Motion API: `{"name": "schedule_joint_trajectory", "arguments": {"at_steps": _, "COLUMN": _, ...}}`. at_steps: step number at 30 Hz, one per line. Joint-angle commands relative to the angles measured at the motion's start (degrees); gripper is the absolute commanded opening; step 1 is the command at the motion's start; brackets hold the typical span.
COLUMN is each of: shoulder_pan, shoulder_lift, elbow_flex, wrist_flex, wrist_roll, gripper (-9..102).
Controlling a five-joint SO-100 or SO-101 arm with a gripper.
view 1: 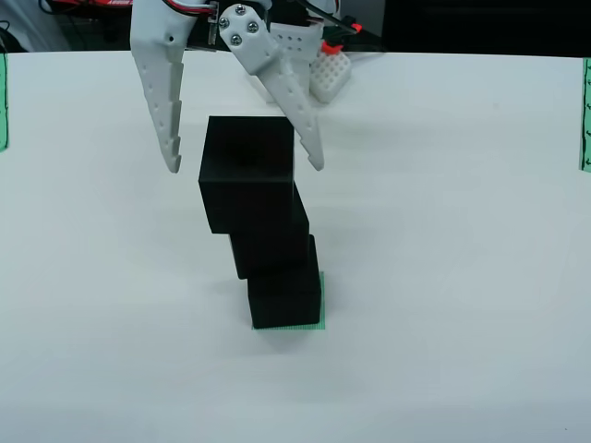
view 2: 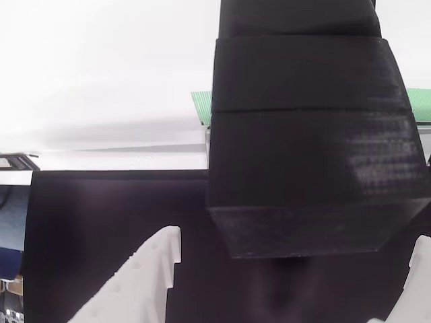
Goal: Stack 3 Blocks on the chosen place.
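In the view from above, the gripper is hanging spread at 12 o'clock, its fingers straddling the top of three stacked blocks without touching it. The stack is leaning and hiding most of the green striped square.

1. View riding on the tool: three black blocks stacked in one column, running from the top edge toward the lower right.
2. Nearest block largest in frame, with a dotted texture on its right face.
3. Middle block touches it; farthest block cut by the top edge.
4. Green strip along the bench's edge peeks out left of the stack, also at the right edge.
5. White bench fills the upper left; a dark area lies below it.
6. Tool: white fingers at lower left and at the lower right edge, spread wide, clear of the blocks.
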Motion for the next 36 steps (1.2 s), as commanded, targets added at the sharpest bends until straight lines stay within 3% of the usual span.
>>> {"name": "schedule_joint_trajectory", "arguments": {"at_steps": 1, "shoulder_pan": 0.4, "shoulder_lift": 1.5, "elbow_flex": -3.6, "wrist_flex": -1.1, "wrist_roll": 0.4, "gripper": 44}}
{"name": "schedule_joint_trajectory", "arguments": {"at_steps": 11, "shoulder_pan": -0.6, "shoulder_lift": 4.7, "elbow_flex": -10.6, "wrist_flex": 1.5, "wrist_roll": 0.9, "gripper": 43}}
{"name": "schedule_joint_trajectory", "arguments": {"at_steps": 22, "shoulder_pan": -6.3, "shoulder_lift": 17.7, "elbow_flex": -9.9, "wrist_flex": 4.2, "wrist_roll": 15.9, "gripper": 10}}
{"name": "schedule_joint_trajectory", "arguments": {"at_steps": 31, "shoulder_pan": -6.5, "shoulder_lift": 25.1, "elbow_flex": -8.6, "wrist_flex": 10.4, "wrist_roll": 28.8, "gripper": 7}}
{"name": "schedule_joint_trajectory", "arguments": {"at_steps": 36, "shoulder_pan": -4.6, "shoulder_lift": 28.8, "elbow_flex": -2.2, "wrist_flex": 15.8, "wrist_roll": 31.4, "gripper": 0}}
